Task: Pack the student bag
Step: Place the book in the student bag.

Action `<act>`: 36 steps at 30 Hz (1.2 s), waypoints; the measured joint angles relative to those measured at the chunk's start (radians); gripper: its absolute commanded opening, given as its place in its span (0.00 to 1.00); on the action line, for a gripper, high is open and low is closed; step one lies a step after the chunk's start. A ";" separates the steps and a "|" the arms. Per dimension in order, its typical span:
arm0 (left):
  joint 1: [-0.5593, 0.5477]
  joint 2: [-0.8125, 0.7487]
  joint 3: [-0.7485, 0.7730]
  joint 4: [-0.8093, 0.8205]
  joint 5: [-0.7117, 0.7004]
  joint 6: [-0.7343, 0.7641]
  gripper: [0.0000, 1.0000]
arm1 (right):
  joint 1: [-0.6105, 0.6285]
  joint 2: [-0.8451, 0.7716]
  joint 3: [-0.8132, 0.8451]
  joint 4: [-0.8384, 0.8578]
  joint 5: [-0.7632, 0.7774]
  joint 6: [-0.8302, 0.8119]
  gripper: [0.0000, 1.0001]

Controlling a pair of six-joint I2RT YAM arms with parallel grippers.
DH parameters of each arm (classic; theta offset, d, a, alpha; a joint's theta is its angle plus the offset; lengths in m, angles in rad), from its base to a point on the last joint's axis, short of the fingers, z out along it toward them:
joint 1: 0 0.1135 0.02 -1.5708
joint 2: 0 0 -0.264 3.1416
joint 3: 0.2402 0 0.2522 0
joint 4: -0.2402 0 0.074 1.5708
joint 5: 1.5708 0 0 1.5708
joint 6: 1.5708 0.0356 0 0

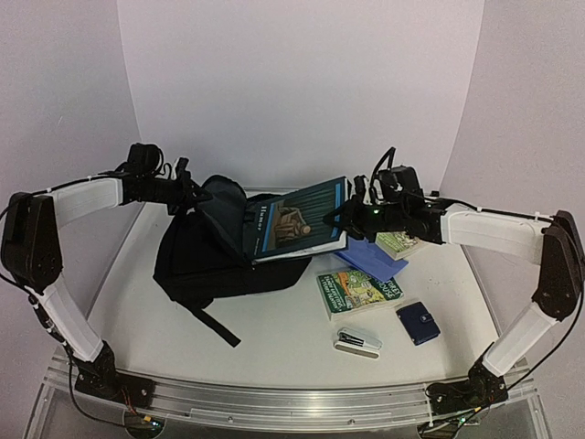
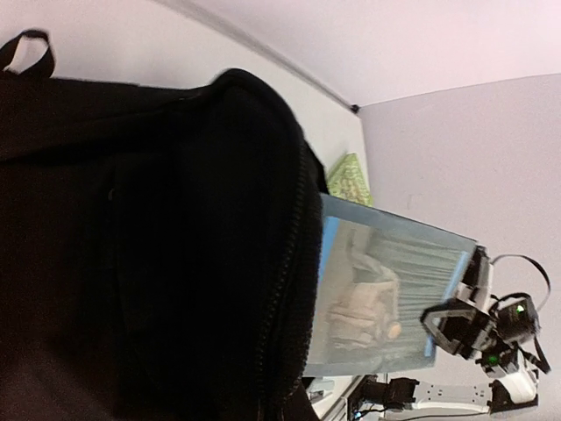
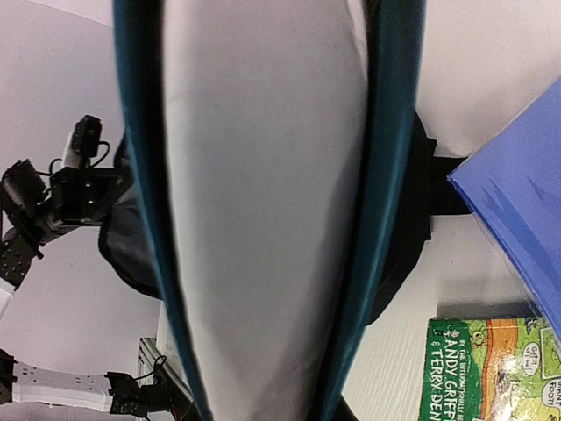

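Pinching the slumped black student bag (image 1: 203, 261) in our raised left gripper (image 1: 190, 195), we are clasping a teal book (image 1: 297, 219) in the right gripper (image 1: 345, 218).

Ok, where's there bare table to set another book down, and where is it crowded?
Bare: the near-left table between the student bag and the front rail, and the middle strip between the bag's loose strap and the green book. Crowded: the right side, where blue folder, green book, navy pouch and a small white item cluster.
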 measured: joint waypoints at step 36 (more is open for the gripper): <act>-0.018 -0.058 0.044 0.067 0.207 -0.015 0.00 | 0.073 0.347 0.223 0.144 -0.231 0.199 0.14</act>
